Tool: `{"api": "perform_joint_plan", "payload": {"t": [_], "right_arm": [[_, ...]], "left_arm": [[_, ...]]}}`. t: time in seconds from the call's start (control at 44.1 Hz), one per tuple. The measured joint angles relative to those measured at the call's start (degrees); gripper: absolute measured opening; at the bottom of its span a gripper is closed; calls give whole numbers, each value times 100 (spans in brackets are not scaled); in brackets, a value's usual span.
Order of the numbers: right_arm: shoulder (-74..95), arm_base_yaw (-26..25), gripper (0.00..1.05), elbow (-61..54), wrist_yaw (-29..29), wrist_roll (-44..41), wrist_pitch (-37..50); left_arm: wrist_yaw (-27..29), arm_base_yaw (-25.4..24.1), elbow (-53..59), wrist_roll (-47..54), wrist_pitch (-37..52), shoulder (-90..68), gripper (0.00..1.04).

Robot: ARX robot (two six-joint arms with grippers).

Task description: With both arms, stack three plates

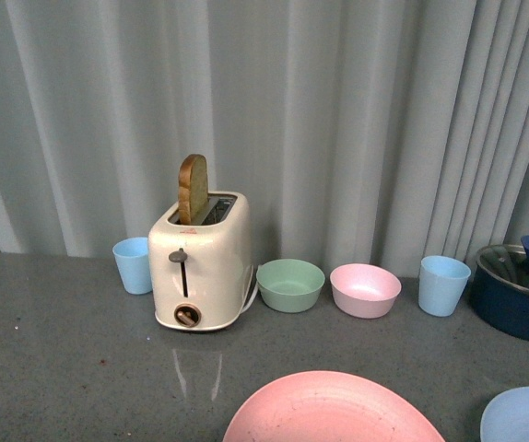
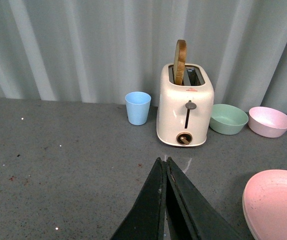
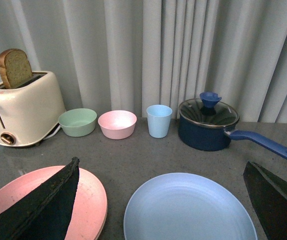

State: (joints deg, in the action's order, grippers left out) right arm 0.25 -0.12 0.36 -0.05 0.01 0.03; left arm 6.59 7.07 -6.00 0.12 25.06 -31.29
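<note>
The pink plate lies on the grey counter at the front edge of the front view. It also shows in the left wrist view and the right wrist view. The light blue plate lies to its right, apart from it. In the right wrist view the light blue plate sits between the wide-open fingers of my right gripper. My left gripper is shut and empty above bare counter, left of the pink plate. No cream-beige plate shows. Neither arm is in the front view.
A cream toaster with a bread slice stands at the back. Beside it are a blue cup, a green bowl, a pink bowl, another blue cup and a dark blue lidded pot. A curtain hangs behind.
</note>
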Motion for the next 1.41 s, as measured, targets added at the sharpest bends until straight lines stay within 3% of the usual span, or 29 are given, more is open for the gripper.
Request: {"api": "perform_joint_plan", "payload": {"t": [0.091,0.159,0.249,0.975,1.066,1.361,1.406], "right_arm": [[0,0,97,0,0,0,0],[0,0,97,0,0,0,0],[0,0,97,0,0,0,0],[0,0,97,0,0,0,0],[0,0,97,0,0,0,0],[0,0,97,0,0,0,0],[0,0,97,0,0,2,0]], "left_arm": [[-94,-107,85,0,-103,188,4],[-605,-544,188,-7,-258,431,4],[-621,-686,260,-17,-400,673,4],[-651,-697,444,-17,-1482,2120,4],[-660,-697,442,-17,-2441,2898,4],[-660,-697,442,-17,-2503,3102,4],[-660,-697,442,-22,-2503,3104,9]]}}
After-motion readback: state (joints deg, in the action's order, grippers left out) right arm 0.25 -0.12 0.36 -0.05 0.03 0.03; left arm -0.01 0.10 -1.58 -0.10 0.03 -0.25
